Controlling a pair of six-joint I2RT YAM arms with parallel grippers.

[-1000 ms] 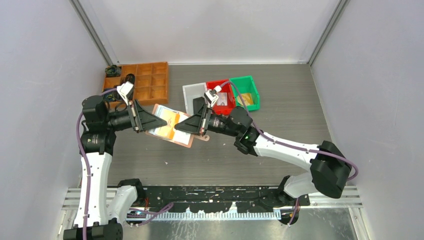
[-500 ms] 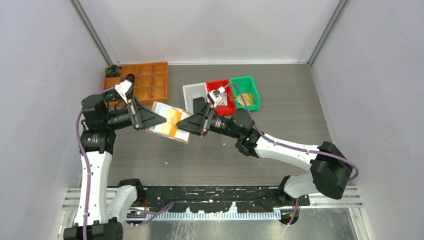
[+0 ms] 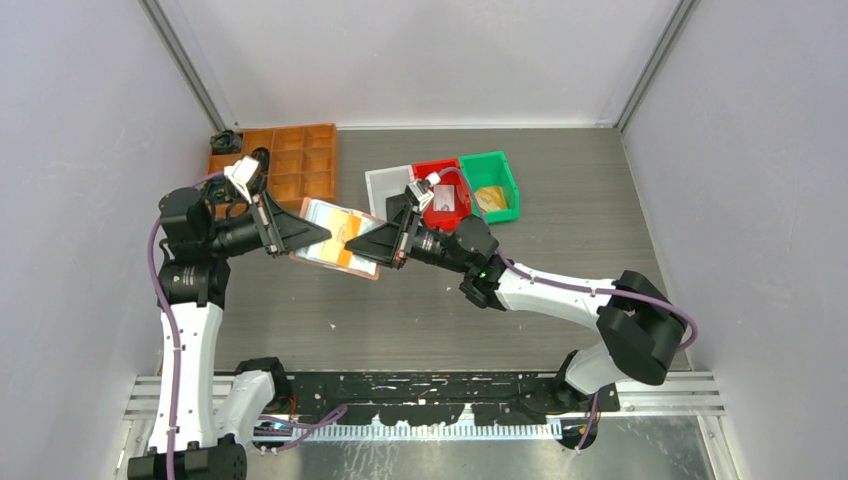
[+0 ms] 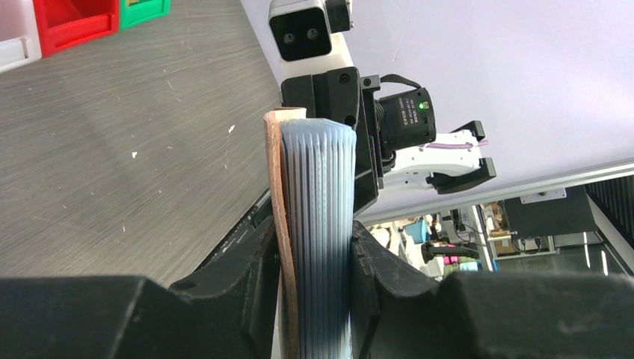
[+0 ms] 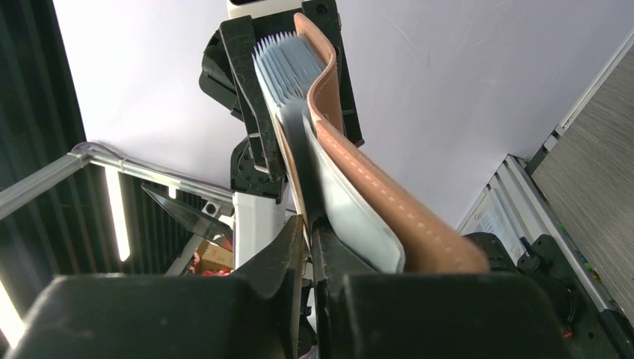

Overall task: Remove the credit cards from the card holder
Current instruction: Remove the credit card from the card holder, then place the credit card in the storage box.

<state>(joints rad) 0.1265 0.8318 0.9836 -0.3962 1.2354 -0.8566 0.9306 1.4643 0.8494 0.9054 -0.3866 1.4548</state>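
Observation:
The salmon-pink card holder (image 3: 325,232) hangs in the air between both grippers, above the table's left middle. My left gripper (image 3: 316,237) is shut on its grey slotted pockets (image 4: 318,217) and pink cover (image 4: 272,187). My right gripper (image 3: 353,246) faces it from the right and is shut on the thin edge of a yellowish credit card (image 5: 300,215) that sticks out of the pockets (image 5: 284,63). A whitish-grey card (image 5: 348,213) lies against the bent pink cover (image 5: 389,217), beside my right gripper (image 5: 308,233). The yellowish card also shows in the top view (image 3: 347,243).
A white bin (image 3: 385,192), a red bin (image 3: 447,215) and a green bin (image 3: 497,172) stand at the back middle. A brown compartment tray (image 3: 295,165) stands at the back left. Grey walls close in both sides.
Both grippers have moved a little toward the back with the card holder between them. The right elbow has moved a little left.

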